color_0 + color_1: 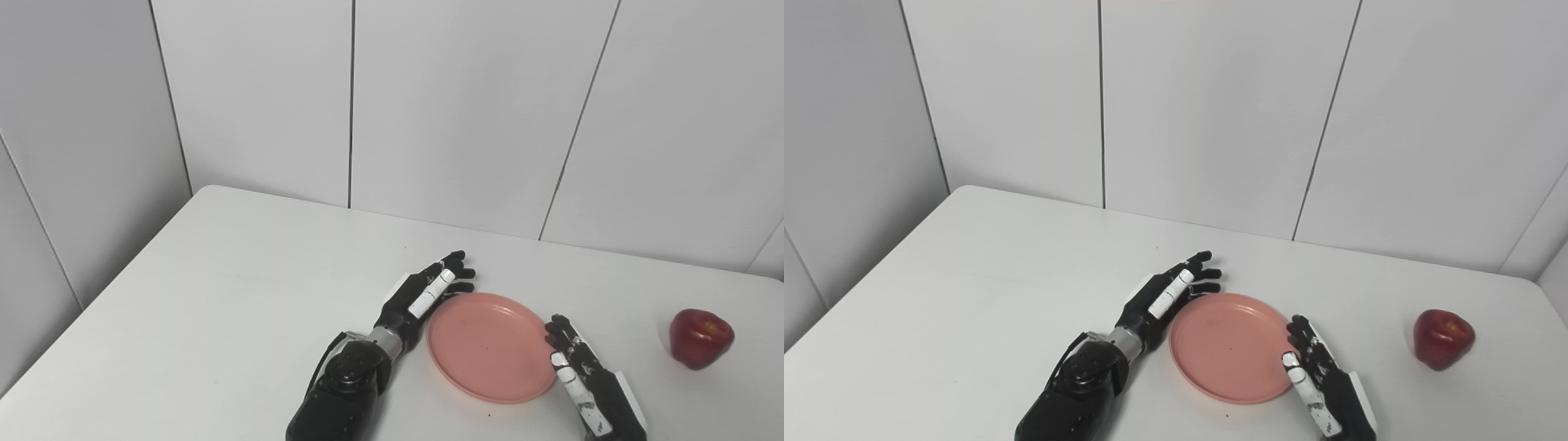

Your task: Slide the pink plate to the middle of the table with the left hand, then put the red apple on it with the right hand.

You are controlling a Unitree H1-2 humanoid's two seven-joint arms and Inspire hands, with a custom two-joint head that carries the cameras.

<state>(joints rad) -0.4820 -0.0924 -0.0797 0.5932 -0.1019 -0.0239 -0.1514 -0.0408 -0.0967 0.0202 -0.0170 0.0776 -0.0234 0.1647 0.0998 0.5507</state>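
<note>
Pink plate [490, 346] between open hands.

Left arm [334, 398]: cut off by the bottom edge below the wrist housing.
Right hand [585, 383]: wrist and arm cut off at the bottom edge; its fingertips overlap the pink plate's [490, 346] right rim, and contact cannot be told.
Left hand [425, 294]: lies along the plate's left rim, covering a short stretch of it; contact cannot be told.
Table [214, 294]: near edge and right end run out of the picture.
Red apple [700, 337]: underside and far side hidden.
</note>
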